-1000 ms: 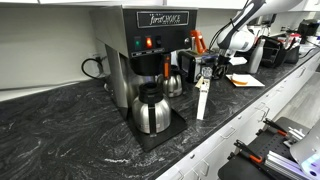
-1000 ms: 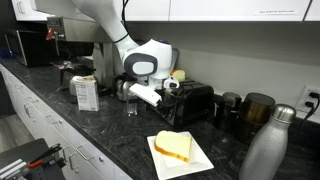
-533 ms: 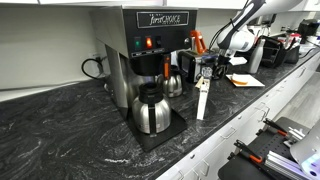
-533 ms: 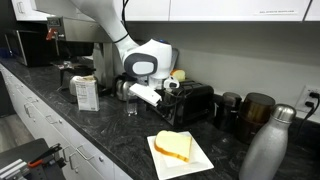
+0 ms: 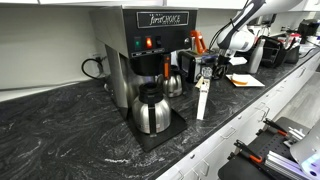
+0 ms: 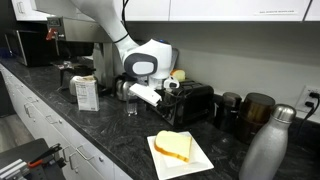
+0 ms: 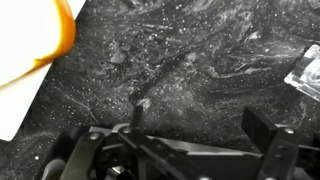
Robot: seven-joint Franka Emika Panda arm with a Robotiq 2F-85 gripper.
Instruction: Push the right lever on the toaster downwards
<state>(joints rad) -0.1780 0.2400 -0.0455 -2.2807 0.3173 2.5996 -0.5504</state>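
Observation:
The toaster [image 6: 196, 104] is a small dark-fronted box on the black counter, right of the arm's white wrist; it also shows behind the gripper in an exterior view [image 5: 189, 66]. Its levers are too small to make out. My gripper [image 6: 166, 93] reaches in low at the toaster's front left corner, and whether it touches is unclear. In the wrist view the gripper [image 7: 198, 124] is open, its fingers [image 7: 262, 126] are wide apart over bare counter with nothing between them, and the toaster's edge shows at the bottom, behind the fingers.
A slice of bread on a white plate [image 6: 200, 160] lies in front of the toaster; its corner shows in the wrist view [image 7: 20, 95]. A steel bottle [image 6: 264, 148], a small box [image 6: 86, 92], the coffee brewer [image 5: 150, 45] and its carafe [image 5: 150, 108] stand around.

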